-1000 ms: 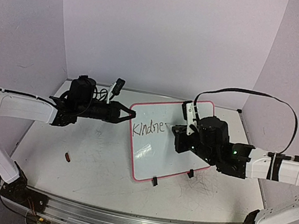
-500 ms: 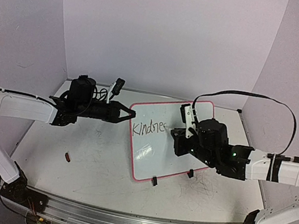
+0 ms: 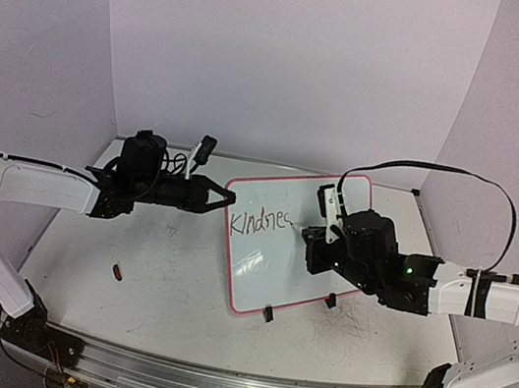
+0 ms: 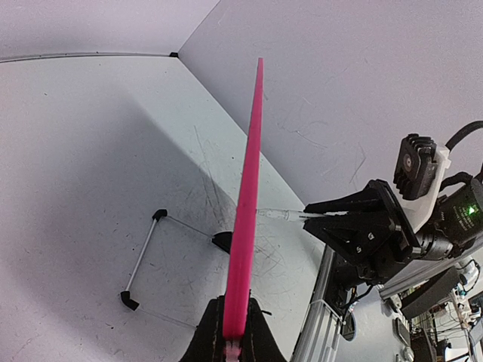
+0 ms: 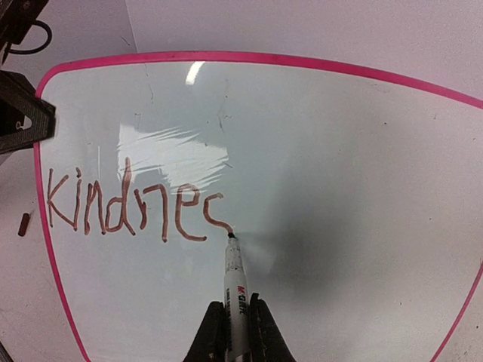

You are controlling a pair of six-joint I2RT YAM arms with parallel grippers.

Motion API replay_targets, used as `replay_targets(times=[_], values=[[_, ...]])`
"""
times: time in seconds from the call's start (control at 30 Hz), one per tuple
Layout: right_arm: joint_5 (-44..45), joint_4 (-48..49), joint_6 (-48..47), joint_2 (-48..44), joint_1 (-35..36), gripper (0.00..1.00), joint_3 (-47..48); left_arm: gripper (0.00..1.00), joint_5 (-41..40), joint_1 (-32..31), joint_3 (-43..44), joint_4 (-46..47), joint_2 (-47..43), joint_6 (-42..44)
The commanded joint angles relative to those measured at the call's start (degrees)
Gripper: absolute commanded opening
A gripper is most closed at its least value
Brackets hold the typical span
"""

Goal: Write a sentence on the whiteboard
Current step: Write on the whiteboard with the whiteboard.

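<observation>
Overhead and wrist views of two arms at a scuffed white bench (image 3: 158,267). The whiteboard (image 3: 261,274) is seen near the middle of the bench, between the two arms, propped at a tilt on two small black feet (image 3: 267,314). Its pink rim is gripped at the left edge by the left claw (image 4: 234,343), which is clenched on it; in the left wrist view the board is seen edge-on as a thin pink strip. The right claw (image 5: 236,332) is clenched around a marker (image 5: 235,279), held tip-forward against the board face. The sentence (image 5: 128,204) is written across the upper left of the board and reads "Kindne" followed by one more letter, which appears to be a "c" or a part-formed "s". The marker tip is placed on the tail of that last letter. A small dark red object (image 3: 117,272) is seen lying on the bench left of the board, well apart from it; it is too small to be identified.
</observation>
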Motion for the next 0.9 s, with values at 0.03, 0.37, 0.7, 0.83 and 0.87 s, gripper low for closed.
replay_targets(times=[0.03, 0.37, 0.7, 0.83, 0.87], values=[[-0.7, -0.6, 1.4, -0.4, 1.5, 0.0, -0.2, 0.0, 0.4, -0.4, 2.3, 0.2, -0.1, -1.3], [1.7, 1.3, 0.9, 0.5, 1.6, 0.0, 2.9, 0.0, 0.5, -0.6, 2.6, 0.2, 0.0, -1.5], [-2.3, 1.1, 1.5, -4.6, -3.8, 0.0, 0.0, 0.0, 0.4, -0.7, 2.0, 0.2, -0.5, -1.6], [-3.8, 2.8, 0.7, -3.9, -3.8, 0.0, 0.9, 0.0, 0.0, -0.8, 1.6, 0.2, -0.8, -1.6], [-4.3, 3.2, 0.5, -3.3, -3.8, 0.0, 1.1, 0.0, 0.1, -0.8, 1.7, 0.2, -0.7, -1.6]])
